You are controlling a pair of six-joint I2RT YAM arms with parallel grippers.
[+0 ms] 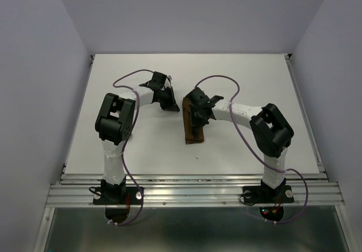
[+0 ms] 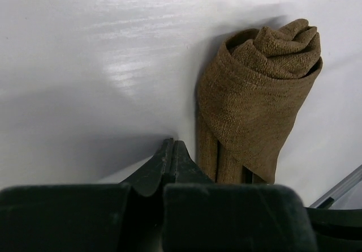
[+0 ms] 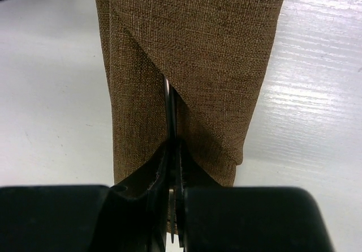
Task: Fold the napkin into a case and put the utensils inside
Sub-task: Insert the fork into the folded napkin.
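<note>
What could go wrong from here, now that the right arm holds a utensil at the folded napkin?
1. The right gripper has its jaws pinched on the thin utensil, whose tip is at the diagonal fold of the case. Pushing could drag or unfold the cloth rather than slide inside.
2. The left gripper sits shut beside the case, not pinning it, so the case may slide.
3. The case's end looks loosely bunched and might unroll.

Top view: right gripper point(image 1: 198, 113) covers far end of case point(image 1: 194, 132). Right wrist: case cut off by top edge; utensil point(image 3: 168, 105) shows only as thin metal sliver, rest hidden in the fold and between right fingers point(image 3: 157, 170), type unclear. Left wrist: left fingers point(image 2: 164, 161) hide case's lower end.
</note>
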